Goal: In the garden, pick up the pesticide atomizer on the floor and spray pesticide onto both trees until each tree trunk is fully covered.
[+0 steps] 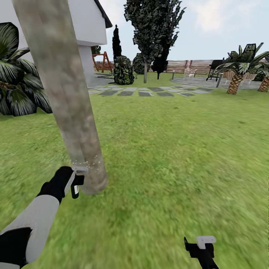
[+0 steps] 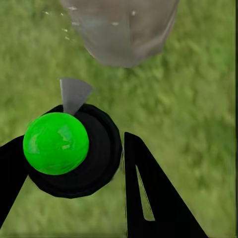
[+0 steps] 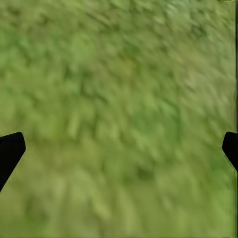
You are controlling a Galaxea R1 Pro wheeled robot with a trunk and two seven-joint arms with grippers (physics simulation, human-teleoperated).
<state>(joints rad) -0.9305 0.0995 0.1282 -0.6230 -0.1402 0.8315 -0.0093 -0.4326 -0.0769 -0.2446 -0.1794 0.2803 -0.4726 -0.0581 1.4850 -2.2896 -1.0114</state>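
Observation:
A thick grey-brown tree trunk (image 1: 61,86) leans up from the grass at the left; its base (image 2: 124,34) also appears in the left wrist view. My left gripper (image 1: 76,179) is right next to the foot of the trunk, shut on the pesticide atomizer (image 2: 69,148), a black round body with a bright green ball on top and a grey nozzle (image 2: 74,94) aimed at the trunk. Tiny white pesticide specks (image 1: 86,163) dot the lowest part of the trunk and hang near the trunk base (image 2: 64,30). My right gripper (image 1: 201,244) hangs open low over the grass (image 3: 119,99), holding nothing.
Green lawn (image 1: 168,149) stretches ahead to grey stone slabs (image 1: 145,91). A white house (image 1: 87,33) and a palm bush (image 1: 18,74) stand at the left. Dark leafy trees (image 1: 153,26), short palms (image 1: 239,71) and a brown slat fence (image 1: 186,66) line the far side.

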